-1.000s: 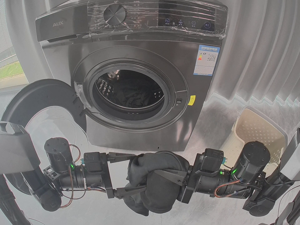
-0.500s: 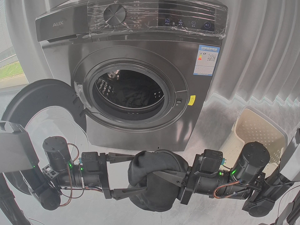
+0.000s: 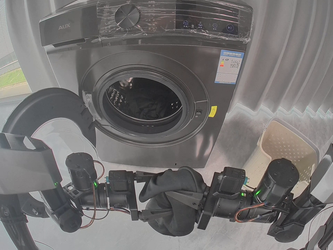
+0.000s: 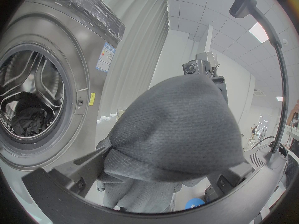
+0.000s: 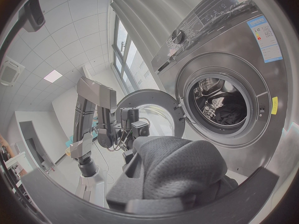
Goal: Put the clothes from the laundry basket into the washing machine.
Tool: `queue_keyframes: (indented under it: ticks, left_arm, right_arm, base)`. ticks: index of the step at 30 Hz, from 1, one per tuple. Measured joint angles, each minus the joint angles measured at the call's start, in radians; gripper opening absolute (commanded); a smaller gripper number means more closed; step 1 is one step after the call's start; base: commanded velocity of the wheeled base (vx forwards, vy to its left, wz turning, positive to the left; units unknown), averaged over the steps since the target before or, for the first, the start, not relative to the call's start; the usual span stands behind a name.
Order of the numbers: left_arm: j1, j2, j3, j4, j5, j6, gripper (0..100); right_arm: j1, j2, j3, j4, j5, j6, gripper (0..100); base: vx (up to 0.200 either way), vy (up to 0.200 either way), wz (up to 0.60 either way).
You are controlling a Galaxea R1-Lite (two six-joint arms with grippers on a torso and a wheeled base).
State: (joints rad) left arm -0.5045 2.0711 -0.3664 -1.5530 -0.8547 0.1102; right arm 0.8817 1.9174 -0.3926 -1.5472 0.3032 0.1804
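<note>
A dark grey garment (image 3: pixel 180 182) hangs bunched low in front of the washing machine (image 3: pixel 145 56). My right gripper (image 3: pixel 170 205) is shut on the garment from the right; one finger crosses its front. My left gripper (image 3: pixel 149 194) is open on the left, and its two fingers straddle the garment's edge above and below. The left wrist view has the garment (image 4: pixel 174 131) bulging between the left gripper's fingers (image 4: pixel 90 164). From the right wrist, the garment (image 5: pixel 183 167) sits in the right gripper (image 5: pixel 168 187). The drum (image 3: pixel 145 99) is open, with dark clothes (image 3: pixel 149 105) inside.
The round door (image 3: pixel 45 115) stands swung open to the left, just behind my left arm. A cream laundry basket (image 3: pixel 288 144) sits on the floor at the right of the machine, behind my right arm. A pleated curtain hangs behind.
My left arm has shifted right, so its open fingers now reach around the garment's left edge. The garment's hanging lower end has drawn up. The right gripper has barely moved.
</note>
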Motion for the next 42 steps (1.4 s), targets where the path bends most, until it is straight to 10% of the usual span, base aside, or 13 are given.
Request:
queue_keyframes:
  ticks: [6, 7, 42]
  left_arm:
    - [-0.019, 0.02, -0.02, 0.0, 0.0, -0.003, 100]
    - [-0.019, 0.021, -0.024, 0.0, 0.0, -0.007, 0]
    - [0.0, -0.159, 0.091, 0.001, 0.05, 0.0, 0]
  right_arm:
    - [0.002, 0.003, -0.007, 0.0, 0.0, 0.001, 0]
    - [0.003, 0.003, -0.008, 0.0, 0.0, 0.001, 0]
    - [-0.079, 0.017, -0.032, -0.001, -0.096, 0.023, 0]
  base:
    - [0.0, 0.0, 0.0]
    - [0.0, 0.0, 0.0]
    - [0.0, 0.0, 0.0]
